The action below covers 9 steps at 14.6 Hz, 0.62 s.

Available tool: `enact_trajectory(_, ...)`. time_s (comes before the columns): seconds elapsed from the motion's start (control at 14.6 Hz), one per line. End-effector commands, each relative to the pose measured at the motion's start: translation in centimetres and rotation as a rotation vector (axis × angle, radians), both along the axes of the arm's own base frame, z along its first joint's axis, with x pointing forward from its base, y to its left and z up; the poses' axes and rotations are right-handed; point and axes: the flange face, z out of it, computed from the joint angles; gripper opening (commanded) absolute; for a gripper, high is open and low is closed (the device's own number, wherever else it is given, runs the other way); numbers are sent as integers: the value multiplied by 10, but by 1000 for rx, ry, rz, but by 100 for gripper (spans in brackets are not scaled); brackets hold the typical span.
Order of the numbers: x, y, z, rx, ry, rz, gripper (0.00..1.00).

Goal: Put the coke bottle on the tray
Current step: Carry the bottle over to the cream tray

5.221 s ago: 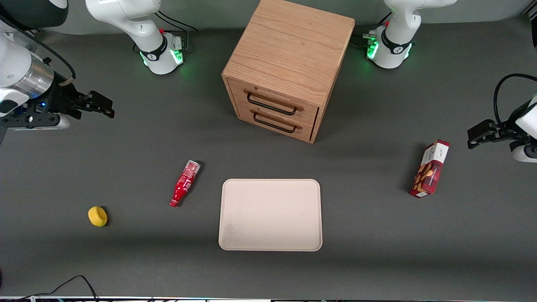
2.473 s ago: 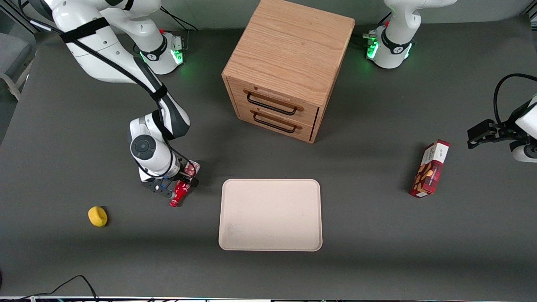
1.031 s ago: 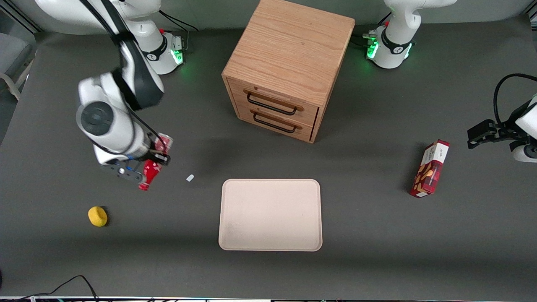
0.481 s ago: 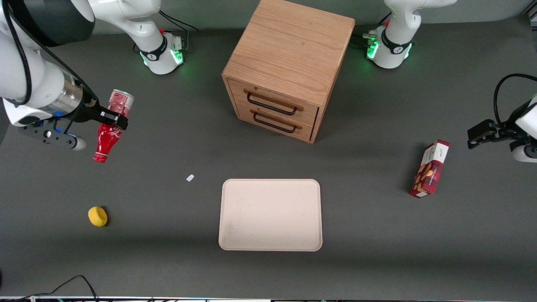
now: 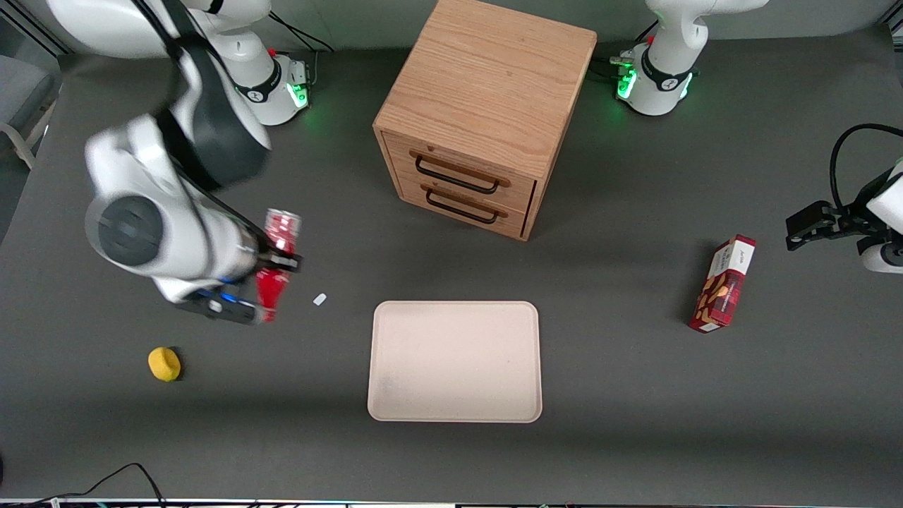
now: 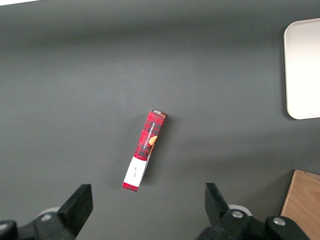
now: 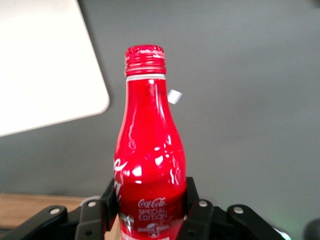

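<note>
While the gripper (image 5: pixel 274 264) is clamped on the coke bottle (image 5: pixel 276 262) at mid-body, holding it above the table, the tray (image 5: pixel 455 360) lies toward four o'clock of it, well apart. A small white scrap (image 5: pixel 319 299) lies between them. With its cap end unsupported, the smooth bottle could pivot in the fingers (image 7: pixel 111 200) and slip, landing short of the tray.

On the worktop (image 5: pixel 635 423) there is one tray (image 5: pixel 455 361), one wooden cabinet (image 5: pixel 487 116) with two drawers, one red snack box (image 5: pixel 723 283), one yellow ball (image 5: pixel 164 364) and one small white scrap (image 5: pixel 319 299). One coke bottle (image 5: pixel 275 264) sits clamped in the one working hand (image 5: pixel 271 271).
</note>
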Motion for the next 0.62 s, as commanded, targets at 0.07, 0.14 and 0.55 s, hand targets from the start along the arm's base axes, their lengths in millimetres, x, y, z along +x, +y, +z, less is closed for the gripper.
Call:
enact_trajectory(0.07,42,40,-60,22,-115,1,0)
enact_trajectory(0.14,44,56,-80,39,-146,34,0)
enact_trajectory(0.55,58,87,-173,45,-265,227,0)
